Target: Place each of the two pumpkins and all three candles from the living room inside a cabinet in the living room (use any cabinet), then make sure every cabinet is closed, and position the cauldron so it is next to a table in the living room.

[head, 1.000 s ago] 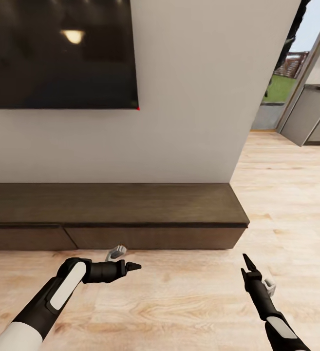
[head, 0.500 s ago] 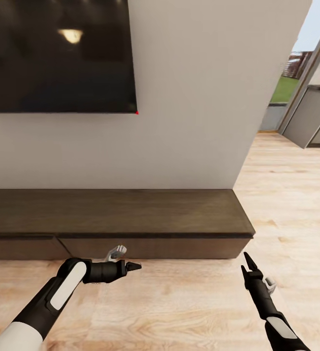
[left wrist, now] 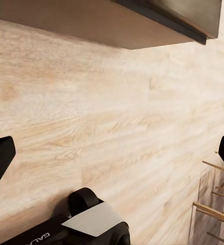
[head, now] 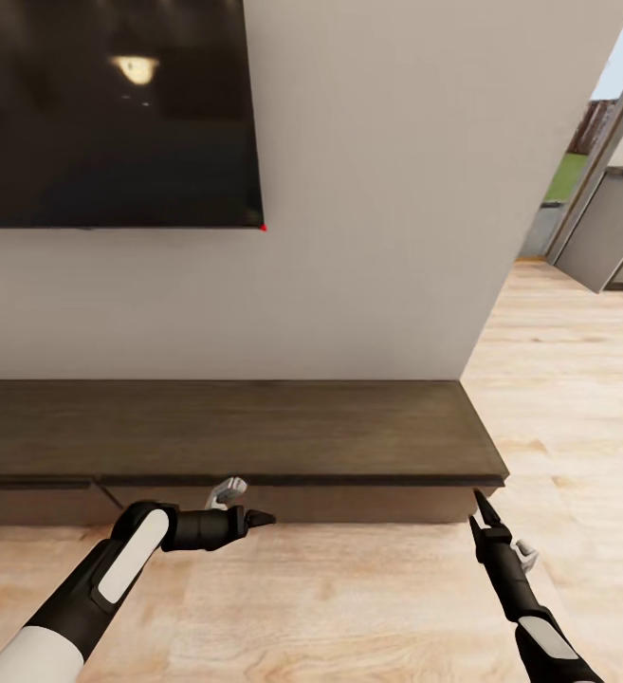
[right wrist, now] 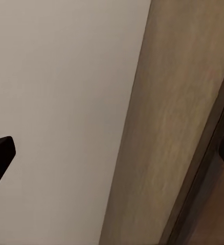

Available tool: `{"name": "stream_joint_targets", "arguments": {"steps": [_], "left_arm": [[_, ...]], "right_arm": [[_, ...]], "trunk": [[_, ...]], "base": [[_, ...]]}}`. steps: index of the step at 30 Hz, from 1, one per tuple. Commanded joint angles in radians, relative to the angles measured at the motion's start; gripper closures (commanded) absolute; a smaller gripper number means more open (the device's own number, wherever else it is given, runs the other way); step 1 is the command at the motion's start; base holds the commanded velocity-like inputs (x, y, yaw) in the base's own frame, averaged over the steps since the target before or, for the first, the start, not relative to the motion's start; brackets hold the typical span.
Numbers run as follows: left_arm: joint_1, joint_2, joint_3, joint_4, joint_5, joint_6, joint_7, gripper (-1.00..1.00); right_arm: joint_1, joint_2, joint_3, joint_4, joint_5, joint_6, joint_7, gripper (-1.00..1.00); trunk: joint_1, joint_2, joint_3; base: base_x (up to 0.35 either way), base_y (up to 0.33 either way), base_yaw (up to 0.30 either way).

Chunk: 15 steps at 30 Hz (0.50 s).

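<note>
The left gripper (head: 259, 518) hovers low over the floor (head: 349, 607), just before the cabinet (head: 235, 432), fingers spread and empty. That long, low unit of dark, matte wood grain sits against the plain wall (head: 377, 190), its flat handle-less fronts shut. The right gripper (head: 482, 503) points near its right end, fingers apart, holding nothing. I judge this the approach; opening a drawer front comes next.

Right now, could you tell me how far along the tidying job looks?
Done: the cabinet fronts look shut. In hand: nothing; the left gripper and right gripper hang empty over the wood floor before it. Left: pumpkins, candles and cauldron are not in sight, so their status cannot be judged.
</note>
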Motion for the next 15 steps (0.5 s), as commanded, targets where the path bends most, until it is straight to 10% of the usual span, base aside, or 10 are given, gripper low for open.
{"name": "stream_joint_targets", "arguments": {"steps": [1,7,15], "left_arm": [[-0.001,0.001,-0.001,0.000,-0.007,0.001,-0.008,-1.00],[-0.001,-0.006,-0.005,-0.002,0.003,0.036,-0.011,-1.00],[0.001,-0.009,-0.035,-0.003,0.157,0.045,-0.085,-1.00]], "right_arm": [[-0.001,0.000,0.001,0.001,-0.010,0.010,0.004,-1.00],[-0.001,-0.001,0.000,0.001,-0.011,0.010,0.003,-1.00],[-0.001,-0.003,0.000,0.001,-0.011,0.011,0.002,-1.00]], "trunk": [[0.000,0.000,-0.001],[0.000,0.000,-0.001],[0.000,0.000,-0.001]], "base": [[0.159,0.000,0.000],[0.127,0.000,0.000],[0.017,0.000,0.000]]}}
